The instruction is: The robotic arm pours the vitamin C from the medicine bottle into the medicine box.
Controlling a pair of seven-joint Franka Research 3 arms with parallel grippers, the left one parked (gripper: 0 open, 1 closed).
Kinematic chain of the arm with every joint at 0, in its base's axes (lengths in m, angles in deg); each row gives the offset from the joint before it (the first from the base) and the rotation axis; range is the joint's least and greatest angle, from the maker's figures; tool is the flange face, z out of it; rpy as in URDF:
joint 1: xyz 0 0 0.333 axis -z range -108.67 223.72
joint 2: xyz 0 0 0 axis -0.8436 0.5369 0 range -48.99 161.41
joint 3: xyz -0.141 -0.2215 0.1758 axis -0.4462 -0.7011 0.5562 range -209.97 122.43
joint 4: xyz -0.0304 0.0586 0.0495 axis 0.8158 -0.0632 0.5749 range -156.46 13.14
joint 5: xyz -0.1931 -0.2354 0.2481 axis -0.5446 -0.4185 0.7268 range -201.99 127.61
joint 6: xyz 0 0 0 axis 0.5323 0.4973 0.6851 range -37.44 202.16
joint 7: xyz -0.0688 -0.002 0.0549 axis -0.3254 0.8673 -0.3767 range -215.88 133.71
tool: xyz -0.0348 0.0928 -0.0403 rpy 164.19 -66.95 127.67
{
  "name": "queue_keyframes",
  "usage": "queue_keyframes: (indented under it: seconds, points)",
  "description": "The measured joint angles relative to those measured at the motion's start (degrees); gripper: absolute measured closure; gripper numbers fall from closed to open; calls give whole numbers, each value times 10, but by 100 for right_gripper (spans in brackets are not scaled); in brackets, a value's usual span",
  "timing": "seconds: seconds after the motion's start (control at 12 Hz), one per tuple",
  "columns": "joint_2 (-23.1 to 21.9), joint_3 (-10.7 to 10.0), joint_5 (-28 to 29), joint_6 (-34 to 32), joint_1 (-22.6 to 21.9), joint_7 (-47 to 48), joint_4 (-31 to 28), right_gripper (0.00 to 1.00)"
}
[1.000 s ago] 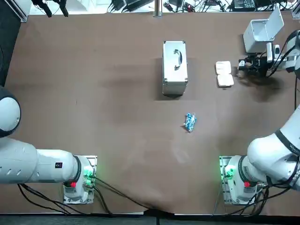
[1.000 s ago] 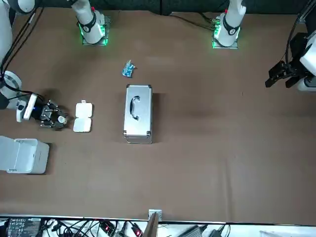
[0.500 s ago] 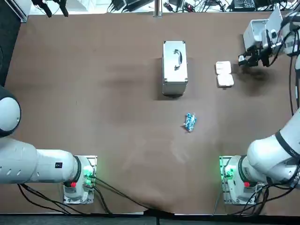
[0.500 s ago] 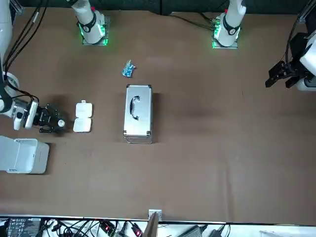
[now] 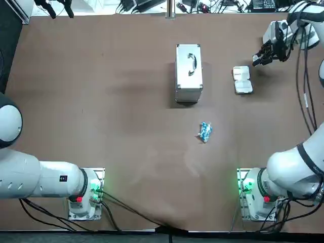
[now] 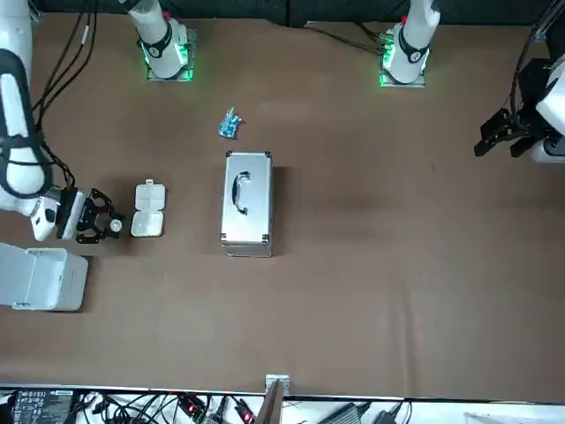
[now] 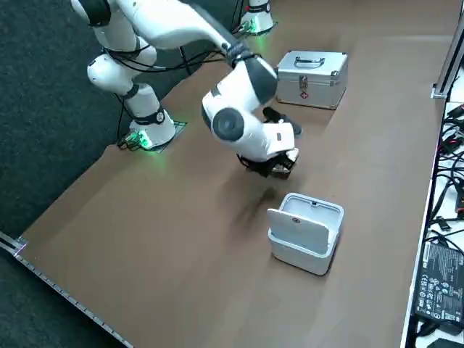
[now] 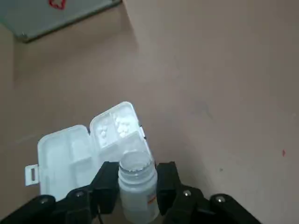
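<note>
My right gripper [image 8: 136, 176] is shut on a small white medicine bottle [image 8: 138, 189] whose mouth is uncapped. Just beyond the bottle's mouth lies the open white medicine box [image 8: 81, 147], with white tablets in one compartment. In the top view the gripper [image 5: 263, 54] hangs above the table at the far right, beside the medicine box [image 5: 242, 80]. From the front, the gripper [image 6: 95, 225] is just to the side of the box [image 6: 147, 210]. The side view shows the gripper [image 7: 278, 165] under the bent wrist.
A silver metal case [image 5: 189, 73] with a handle lies at the table's centre back. A blue packet [image 5: 204, 131] lies nearer the robot. A white open-lidded container [image 7: 306, 232] stands at the far right corner, close behind the gripper.
My right gripper, still holding the bottle, has lifted and swung toward the far edge, ending slightly nearer the medicine box. Nothing else moved.
</note>
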State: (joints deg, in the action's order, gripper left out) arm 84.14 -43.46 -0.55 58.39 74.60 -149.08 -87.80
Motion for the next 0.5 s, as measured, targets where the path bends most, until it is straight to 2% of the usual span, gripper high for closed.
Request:
queue_keyframes:
  seconds: [0.25, 0.5]
  points:
    - [-28, 2, -78, 44, -21, 56, -27, 55]
    - [-37, 2, -155, 83, -25, 67, -39, 55]
